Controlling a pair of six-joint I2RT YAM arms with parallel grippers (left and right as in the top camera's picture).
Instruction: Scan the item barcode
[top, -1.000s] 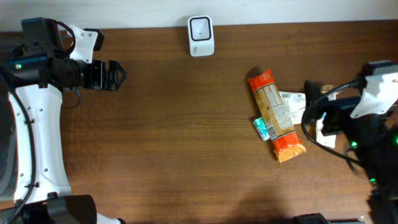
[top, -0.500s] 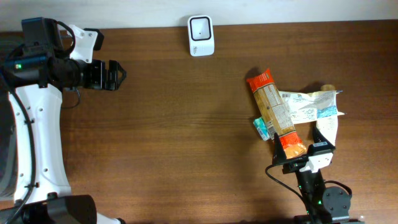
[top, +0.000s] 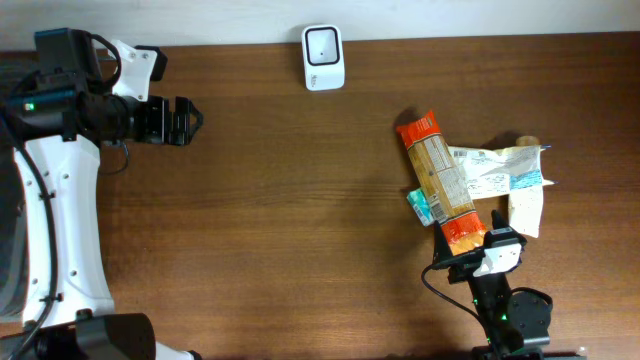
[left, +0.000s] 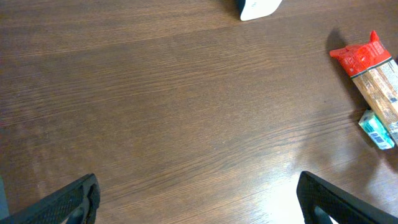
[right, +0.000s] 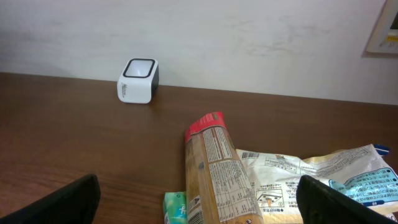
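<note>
Overhead: I am looking down on both arms at once, which neither wrist camera is giving me. The left gripper (top: 188, 120) is hanging with its jaws spread wide and empty, well apart from everything. The right gripper (top: 470, 252), jaws also wide and empty, is hovering at the orange end of the long package (top: 440, 175). I am counting one scanner (top: 323, 57) and four packs: the long package, a white pouch (top: 495, 170), a small green packet (top: 421, 207) and a cream packet (top: 525, 212), which only this view is showing.

Left wrist: the left gripper (left: 199, 205) is showing bare wood between its fingers. Far ahead and off to the right, the long package (left: 368, 71) and green packet (left: 376, 129) are lying; the scanner (left: 255, 7) is peeking in beyond.

Right wrist: the long package (right: 217, 168) is lying between the wide fingers of the right gripper (right: 199, 208). Its long axis is running straight away from the jaws, red end pointing at the wall. The green packet (right: 175, 207) is touching its left side, the white pouch (right: 311, 177) its right. The scanner (right: 138, 81) is standing ahead of the left finger.
</note>
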